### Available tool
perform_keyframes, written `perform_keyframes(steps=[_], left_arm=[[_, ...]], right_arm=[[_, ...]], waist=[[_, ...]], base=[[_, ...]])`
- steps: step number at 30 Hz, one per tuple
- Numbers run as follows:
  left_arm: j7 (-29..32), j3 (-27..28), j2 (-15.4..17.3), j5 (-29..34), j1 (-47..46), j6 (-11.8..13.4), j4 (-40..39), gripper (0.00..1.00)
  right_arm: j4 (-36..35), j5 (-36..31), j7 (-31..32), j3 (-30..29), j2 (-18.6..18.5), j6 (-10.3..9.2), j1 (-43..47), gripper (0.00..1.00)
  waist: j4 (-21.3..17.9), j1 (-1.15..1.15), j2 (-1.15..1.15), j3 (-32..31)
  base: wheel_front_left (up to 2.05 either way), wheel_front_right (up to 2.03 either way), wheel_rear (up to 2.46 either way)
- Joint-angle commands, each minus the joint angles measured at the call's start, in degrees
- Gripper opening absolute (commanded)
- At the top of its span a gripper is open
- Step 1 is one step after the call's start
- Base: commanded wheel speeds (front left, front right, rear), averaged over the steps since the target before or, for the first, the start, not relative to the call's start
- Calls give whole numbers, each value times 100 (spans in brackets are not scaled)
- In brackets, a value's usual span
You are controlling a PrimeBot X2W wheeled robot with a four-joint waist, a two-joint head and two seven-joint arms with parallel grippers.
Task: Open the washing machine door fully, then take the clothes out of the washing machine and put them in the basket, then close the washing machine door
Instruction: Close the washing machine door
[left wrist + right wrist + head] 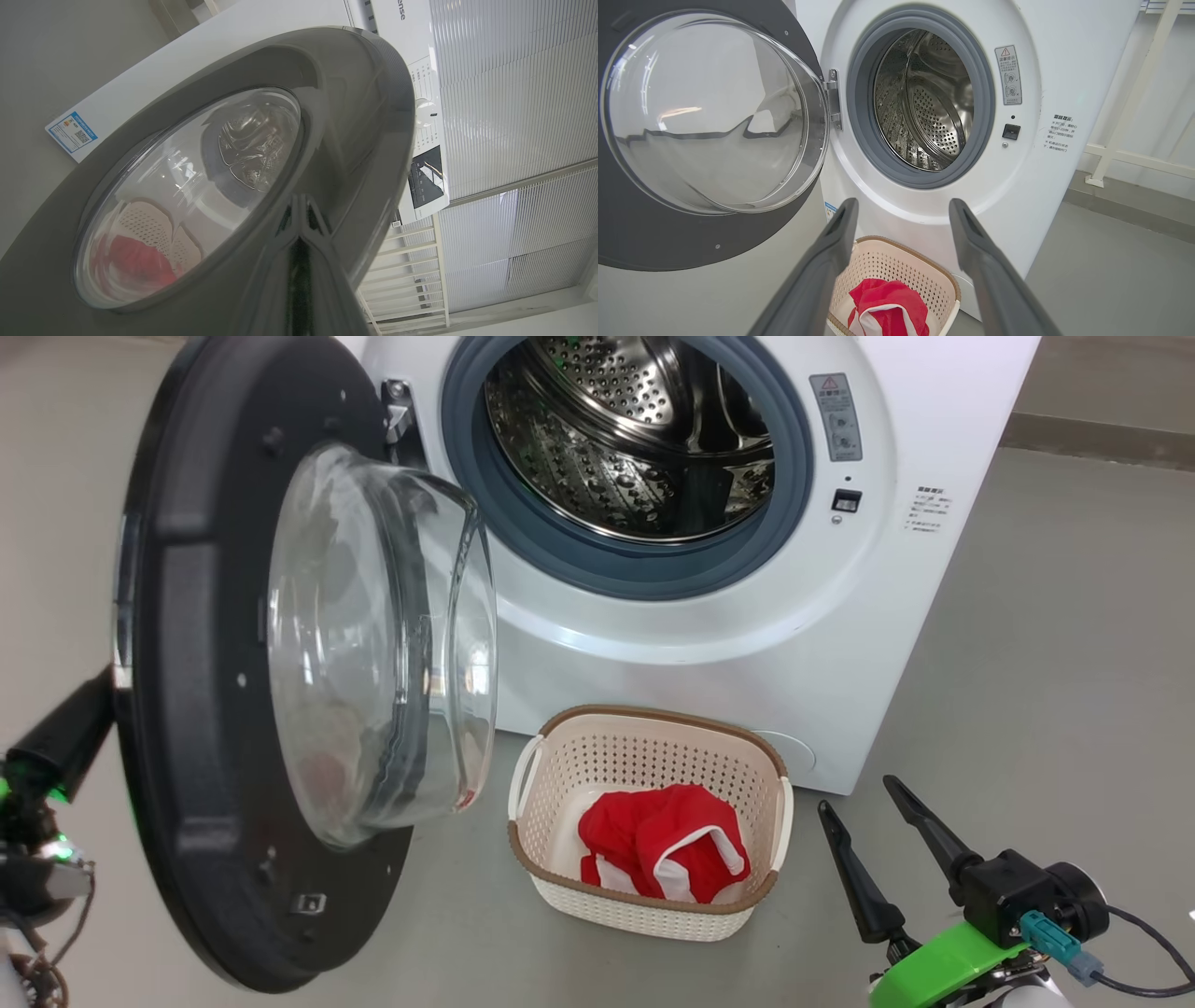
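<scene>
Lower left of the head frame: left gripper (302, 219), 2 fingers pressed together, nothing pinched, tips on or just off the glossy outer face of the washing machine door (196, 644), probably a push stance for swinging it shut

Door stands wide at frame left

Bottom centre: clothes (663, 845) lie in the basket (653, 714), on the floor just before the washing machine (766, 644); drum (625, 439) at top looks empty

Lower right: right gripper (856, 793) spread, holding nothing, near the basket, likely parked out of the door's swing

White washing machine (747, 644); grey-blue gasket (644, 574); shiny steel drum (607, 467), dotted with holes. Glossy black door (187, 728), clear window (373, 644). Cream basket (644, 756), perforated, brown rim. Red clothes (663, 845), white bands.
</scene>
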Motion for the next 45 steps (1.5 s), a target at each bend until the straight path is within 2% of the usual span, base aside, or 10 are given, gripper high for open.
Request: perform_keyframes(steps=[1,11,27,39,40,43,44,45], left_arm=[[97,-31,93,-76,57,28,-221,0],[19,-445,6,-478,411,170,-540,0],[-652,-1186,0,-1218,862,215,-608,0],[-1126,-1231,0,-1309,1007,211,-671,0],[-1191,-1210,0,-1284,1017,188,-687,8],[-1462,-1158,35,-1072,1088,78,-776,51],[-1587,-1147,51,-961,1123,15,-821,93],[-1718,-1144,68,-837,1161,-61,-870,100]], right_arm=[[-114,2,-37,127,-20,28,-81,100],[-75,32,-37,130,-8,28,-64,100],[-59,48,-37,135,-12,28,-66,100],[-75,59,-37,125,4,28,-95,100],[-75,61,-37,120,4,28,-98,100],[-79,63,-37,113,4,28,-103,100],[-80,64,-37,108,4,28,-103,100],[-82,64,-37,101,5,28,-104,100]], waist=[[-30,0,0,-13],[-206,0,0,-69],[-547,0,0,-80],[-708,0,0,-31],[-712,0,0,-26],[-727,0,0,-14],[-730,0,0,-9],[-730,0,0,-3]], base=[[0,0,0],[0,0,0],[0,0,0],[0,0,0],[0,0,0],[0,0,0],[0,0,0],[0,0,0]])
